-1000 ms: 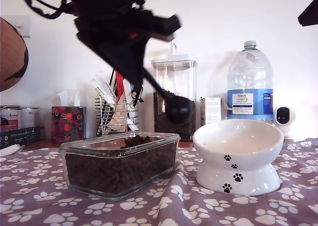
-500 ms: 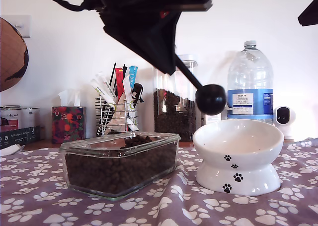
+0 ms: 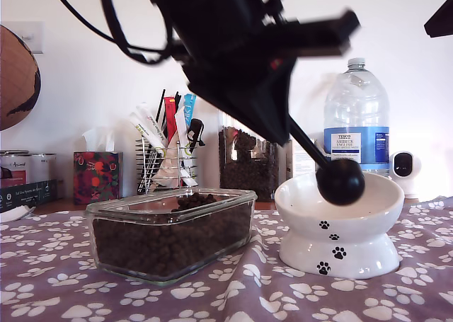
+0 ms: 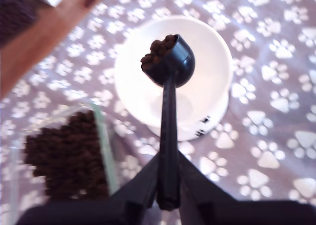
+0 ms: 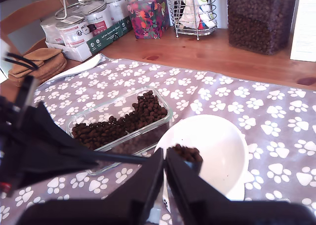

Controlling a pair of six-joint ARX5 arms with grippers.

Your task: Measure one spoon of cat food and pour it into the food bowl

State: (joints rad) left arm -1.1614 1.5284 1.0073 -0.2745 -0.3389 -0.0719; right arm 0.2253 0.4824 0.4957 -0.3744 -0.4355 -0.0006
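Purple paw-print cloth [image 4: 276,136] covers the table. My first gripper [image 4: 168,198] clamps the black plastic scoop [image 4: 169,111] by its handle, its cup heaped with brown kibble pellets [image 4: 157,51] above the white ceramic pedestal bowl [image 4: 207,86]. My second gripper [image 5: 165,160] hangs with its jaws nearly closed, empty.

A home pet-feeding corner.
Behind the paw-print cloth [image 3: 212,294] on a wooden surface [image 5: 237,57] stand a tissue box [image 3: 97,177], water bottle [image 3: 356,117], tins [image 5: 89,22] and a kibble canister [image 3: 248,159].
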